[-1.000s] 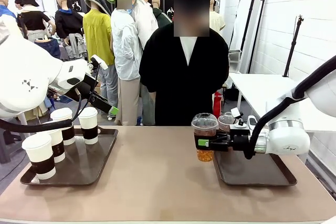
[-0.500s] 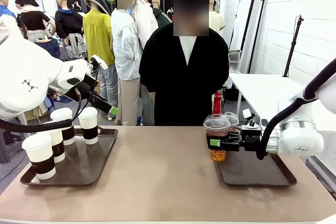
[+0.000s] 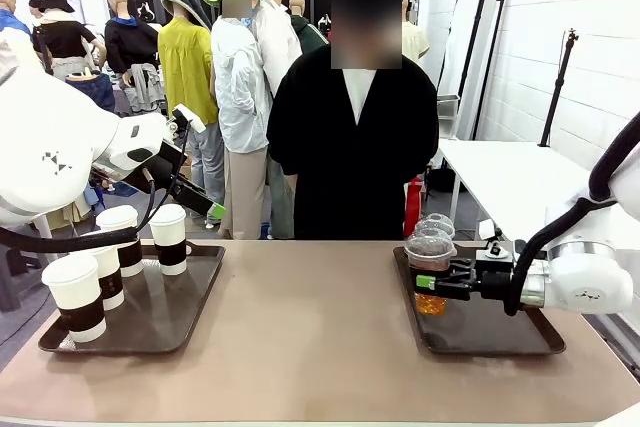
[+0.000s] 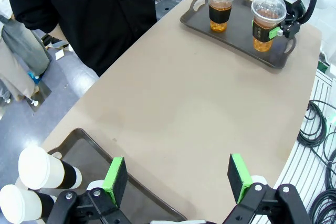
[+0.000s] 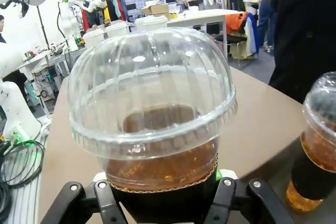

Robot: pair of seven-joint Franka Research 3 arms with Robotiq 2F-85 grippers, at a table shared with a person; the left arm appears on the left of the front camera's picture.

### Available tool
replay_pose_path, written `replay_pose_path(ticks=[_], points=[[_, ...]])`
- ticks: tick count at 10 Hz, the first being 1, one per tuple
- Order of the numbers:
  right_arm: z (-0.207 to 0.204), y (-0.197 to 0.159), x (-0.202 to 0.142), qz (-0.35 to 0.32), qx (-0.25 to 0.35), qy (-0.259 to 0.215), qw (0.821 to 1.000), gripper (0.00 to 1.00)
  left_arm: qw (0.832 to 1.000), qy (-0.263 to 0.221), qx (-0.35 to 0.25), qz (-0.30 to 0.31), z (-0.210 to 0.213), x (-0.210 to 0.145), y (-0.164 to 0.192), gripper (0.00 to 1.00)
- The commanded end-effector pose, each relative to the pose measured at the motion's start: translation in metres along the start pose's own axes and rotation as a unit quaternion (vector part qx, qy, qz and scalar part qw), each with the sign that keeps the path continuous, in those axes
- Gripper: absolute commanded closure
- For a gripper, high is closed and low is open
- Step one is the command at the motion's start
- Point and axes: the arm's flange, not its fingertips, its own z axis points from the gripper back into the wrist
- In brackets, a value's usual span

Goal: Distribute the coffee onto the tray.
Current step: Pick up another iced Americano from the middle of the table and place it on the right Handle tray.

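Several white paper cups of coffee with brown sleeves (image 3: 170, 237) stand on the left tray (image 3: 205, 292). Two of them (image 4: 44, 169) show by my left gripper (image 4: 177, 177), which hangs open and empty above that tray (image 4: 84, 150); from the front it (image 3: 205, 167) is raised. My right gripper (image 3: 430, 284) is shut on a clear dome-lidded cup of amber drink (image 3: 430, 247) low over the right tray (image 3: 500, 332); whether the cup rests on it I cannot tell. That cup (image 5: 157, 108) sits between my right fingers. A second clear cup (image 3: 440, 225) stands behind it on the tray.
A person in black (image 3: 350, 147) stands at the far edge of the table, hands out of sight. The brown tabletop (image 3: 310, 317) stretches bare between the two trays. A white table (image 3: 500, 172) stands behind at the right.
My right gripper has carried the clear cup rightward and down, from the right tray's left edge to over the right tray. The left arm has not moved.
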Motion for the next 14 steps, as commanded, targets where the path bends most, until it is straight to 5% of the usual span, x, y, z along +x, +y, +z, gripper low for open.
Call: replay_pose_path(ticks=[1, 8, 14], points=[[0.023, 0.042, -0.015, 0.018, -0.005, -0.024, 1.0, 0.38, 1.0, -0.001, -0.001, 0.002, 0.0, -0.001, 0.001, 0.0], [0.035, 0.03, -0.047, 0.03, -0.047, -0.072, 0.996, 0.38, 1.0, -0.001, -0.001, 0.002, 0.0, -0.001, 0.001, 0.0], [0.03, 0.023, -0.06, 0.019, -0.06, -0.068, 0.996, 0.38, 1.0, -0.001, -0.001, 0.002, 0.0, -0.001, 0.001, 0.0]])
